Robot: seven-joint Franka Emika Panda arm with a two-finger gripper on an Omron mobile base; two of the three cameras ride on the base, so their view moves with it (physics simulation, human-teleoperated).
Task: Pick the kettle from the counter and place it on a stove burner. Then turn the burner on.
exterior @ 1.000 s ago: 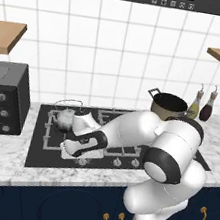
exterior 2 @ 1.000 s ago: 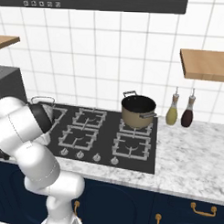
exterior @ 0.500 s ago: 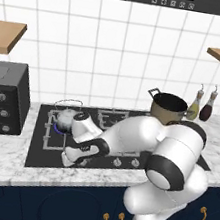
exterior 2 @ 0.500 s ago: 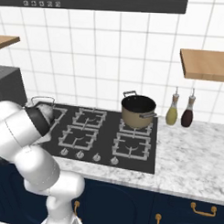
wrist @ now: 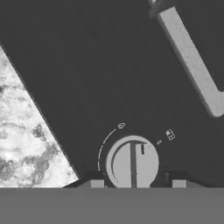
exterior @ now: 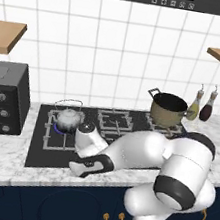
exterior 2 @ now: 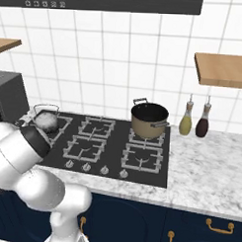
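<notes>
The small silver kettle (exterior: 69,119) (exterior 2: 46,121) stands upright on the back-left stove burner (exterior: 59,136) (exterior 2: 58,128), and a blue flame glows around its base. My gripper (exterior: 74,168) hangs low over the cooktop's front edge, in front of the kettle and apart from it. In the hand view a round control knob (wrist: 132,162) lies between my fingertips (wrist: 94,183), with a gap on each side. The gripper (wrist: 136,183) is open and holds nothing. The marbled counter (wrist: 26,131) (exterior: 12,159) borders the black cooktop.
A brass-coloured pot (exterior: 169,109) (exterior 2: 149,120) sits on the back-right burner. Two bottles (exterior: 202,105) (exterior 2: 194,123) stand on the counter to its right. A dark oven box (exterior: 0,96) stands left of the cooktop. More knobs (exterior 2: 94,168) line the front. Wooden shelves hang on both sides.
My hand has drawn back from the left burners toward the cooktop's front edge. A blue flame now shows under the kettle. The kettle has not moved.
</notes>
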